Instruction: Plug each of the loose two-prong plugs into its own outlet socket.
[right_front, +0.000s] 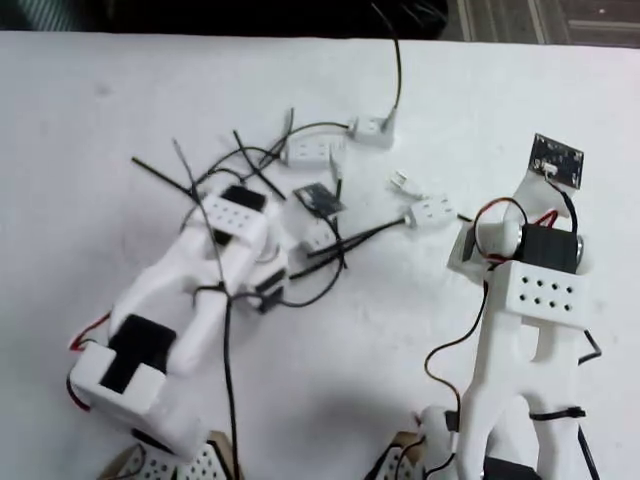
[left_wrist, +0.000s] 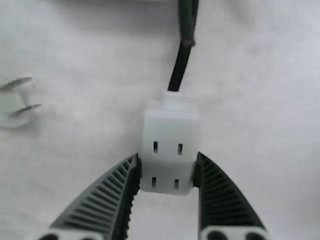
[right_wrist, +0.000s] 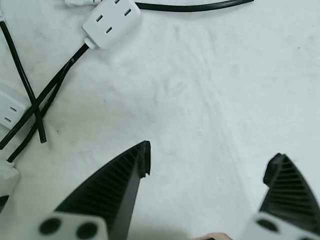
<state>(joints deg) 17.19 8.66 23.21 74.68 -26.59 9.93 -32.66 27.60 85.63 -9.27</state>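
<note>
- Left gripper (left_wrist: 167, 165): jaws clamped on the near end of a white outlet socket (left_wrist: 167, 135), with one ribbed black finger (left_wrist: 117, 192) against each side
- White outlet socket: lies flat on the white table (left_wrist: 260, 75) with two pairs of slots facing up, all unfilled; its black cord (left_wrist: 180, 65) leaves from the far end
- Two-prong plug (left_wrist: 17, 100): white and blurred, on the table near the held socket but apart from it; both metal prongs are bare and plugged into nothing
- Right gripper (right_wrist: 212, 152): jaws wide apart, nothing between them, over bare table
- Second outlet socket (right_wrist: 111, 20): white, flat on the table well ahead of the right gripper, slots up and unfilled, with a black cord at one end
- Third outlet socket (right_wrist: 9, 112): partly cut off at the edge of the right wrist view, crossed by crossing black cords (right_wrist: 35, 107)
- Far pair of sockets (right_front: 310, 150): seen from above, two white blocks near the table's far edge, close together but not touching; the one farther from the left arm has a cord running off the table
- Small white plug (right_front: 403, 181): loose on the table, between the far pair and the socket just beside the right arm (right_front: 530, 330); prongs too small to tell
- Left arm (right_front: 190, 290): white, lying low across the table, its front end among the tangled black cords (right_front: 255, 165)
- Small dark circuit board (right_front: 318, 198): at the left arm's front end
</note>
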